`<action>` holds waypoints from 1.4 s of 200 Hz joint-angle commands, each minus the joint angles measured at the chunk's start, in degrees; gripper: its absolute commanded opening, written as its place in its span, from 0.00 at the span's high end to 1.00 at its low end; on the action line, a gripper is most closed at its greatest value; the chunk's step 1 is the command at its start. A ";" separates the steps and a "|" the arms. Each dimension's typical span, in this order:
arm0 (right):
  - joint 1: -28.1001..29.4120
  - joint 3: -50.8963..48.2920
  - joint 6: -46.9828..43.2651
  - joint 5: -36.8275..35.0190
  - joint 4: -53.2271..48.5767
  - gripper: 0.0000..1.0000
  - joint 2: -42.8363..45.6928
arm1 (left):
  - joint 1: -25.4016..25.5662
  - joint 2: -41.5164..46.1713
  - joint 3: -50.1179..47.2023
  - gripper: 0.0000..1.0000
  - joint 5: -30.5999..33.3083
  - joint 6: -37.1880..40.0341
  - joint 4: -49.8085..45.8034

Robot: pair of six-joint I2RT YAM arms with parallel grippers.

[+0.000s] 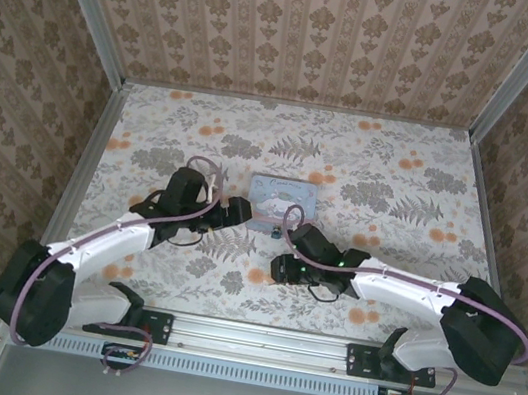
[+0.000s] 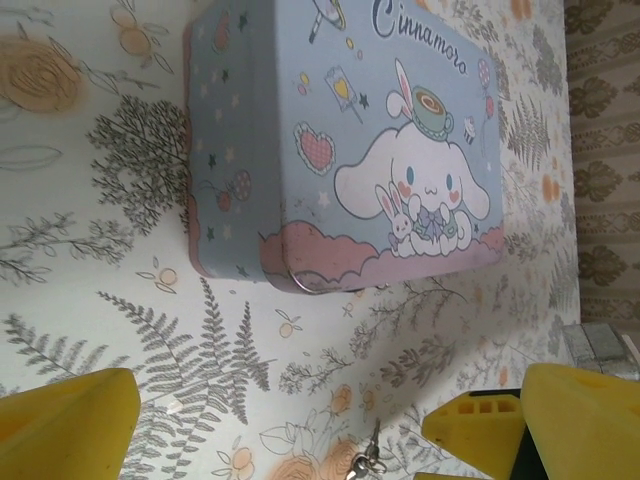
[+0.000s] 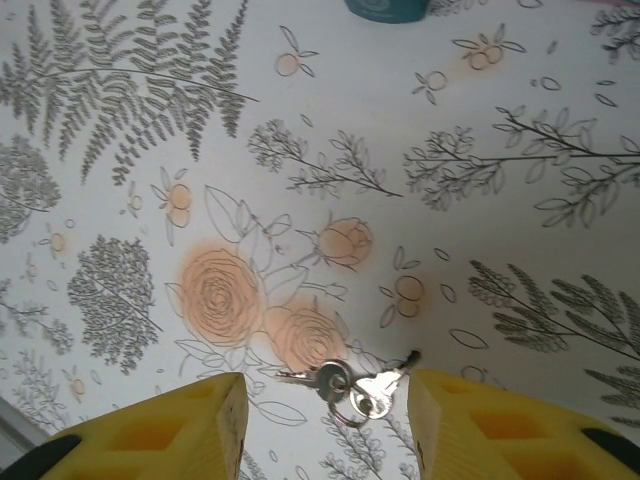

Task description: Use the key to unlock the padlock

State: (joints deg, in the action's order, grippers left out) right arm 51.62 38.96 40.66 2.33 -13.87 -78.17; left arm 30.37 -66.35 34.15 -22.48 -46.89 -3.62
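Your right gripper had its yellow jaws partway apart, gripping nothing. The small silvery metal keys, two on a ring, lay flat on the floral tablecloth between its fingertips. Farther out, ahead of that gripper, sat the small blue-bodied padlock, cut off by the edge of the wrist view. Your left gripper had its jaws spread wide and empty, facing the pastel blue-and-pink rectangular tin with a white cartoon character on its lid. The tin lay mid-table, the padlock just by its near edge, the keys nearer still.
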 commanded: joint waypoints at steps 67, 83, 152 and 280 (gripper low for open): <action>0.83 10.07 -30.63 4.02 -18.56 0.53 -3.32 | -0.47 3.16 1.62 0.00 6.26 1.41 -5.60; 1.01 11.62 -34.37 4.27 -20.89 0.53 -5.58 | -0.99 3.15 1.49 0.00 5.50 -0.16 -5.78; 2.16 16.82 -40.18 2.63 -23.40 0.55 -13.25 | -5.66 0.90 0.21 0.00 -1.84 -5.91 -3.58; 4.27 20.59 -42.16 0.41 -26.21 0.59 -20.91 | -6.55 0.29 0.48 0.00 -1.17 -6.09 -3.51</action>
State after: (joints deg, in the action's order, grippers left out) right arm 55.40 58.15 -0.27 4.47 -37.50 -97.86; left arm 24.23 -65.80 34.17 -23.18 -52.34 -7.33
